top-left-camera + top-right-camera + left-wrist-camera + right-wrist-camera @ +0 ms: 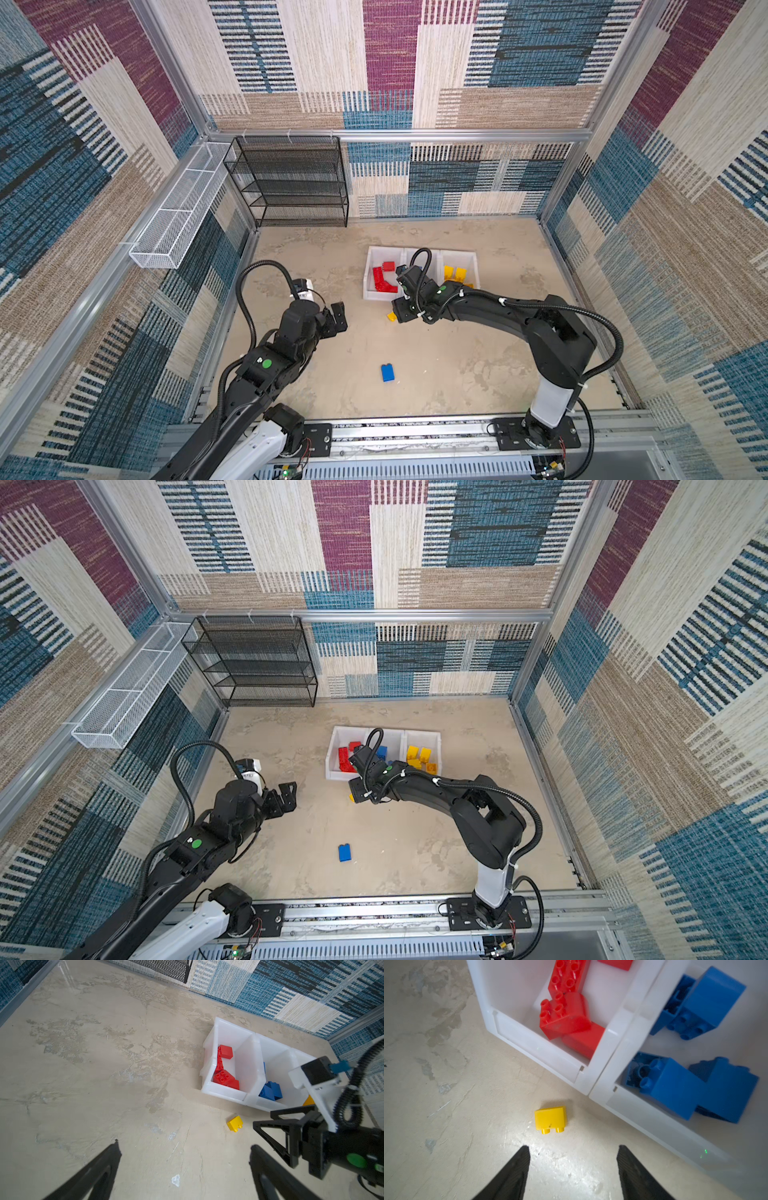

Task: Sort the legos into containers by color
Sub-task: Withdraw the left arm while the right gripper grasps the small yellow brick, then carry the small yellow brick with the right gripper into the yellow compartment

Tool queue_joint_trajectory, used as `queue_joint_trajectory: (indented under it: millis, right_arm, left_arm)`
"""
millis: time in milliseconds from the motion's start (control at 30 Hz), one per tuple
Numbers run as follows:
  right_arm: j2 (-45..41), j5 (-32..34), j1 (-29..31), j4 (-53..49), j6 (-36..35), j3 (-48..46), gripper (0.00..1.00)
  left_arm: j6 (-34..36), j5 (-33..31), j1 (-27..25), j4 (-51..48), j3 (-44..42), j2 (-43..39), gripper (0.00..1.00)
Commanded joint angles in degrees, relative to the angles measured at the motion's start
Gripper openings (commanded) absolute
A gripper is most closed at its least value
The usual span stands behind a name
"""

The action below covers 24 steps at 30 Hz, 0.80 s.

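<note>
Right gripper (573, 1147), jaws spread and empty, is hovering beside a small yellow plastic brick (550, 1118) lying just before 3 white plastic bins (224, 1093). Left gripper (185, 1145) is hanging spread wide, holding nothing.

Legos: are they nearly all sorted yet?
Nearly. Red legos, blue legos and yellow legos already sit in separate bins. Nothing is held; the right gripper hovers open by a loose yellow brick. That one and a blue brick on the table are left.

Yellow brick (550, 1119), blue brick (387, 372), white bins (225, 1093)
</note>
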Motion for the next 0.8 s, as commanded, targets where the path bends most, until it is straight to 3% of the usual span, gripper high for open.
queue_joint_trajectory:
  millis: [0,367,767]
  right_arm:
    - [3.36,-1.26,0.58,0.56,-2.79,2.67,0.68]
    - [11.78,-0.4,1.76,-1.55,-4.55,8.45,0.6]
    - [11.15,0.94,2.87,-1.74,-3.66,6.4,0.38]
  left_arm:
    - [-2.93,0.51,0.08,-1.94,-1.26,-1.74,0.99]
    - [-4.33,3.75,0.1,-2.17,-3.01,-3.1,0.97]
    - [-4.95,3.95,0.09,-1.28,-3.68,-2.26,0.96]
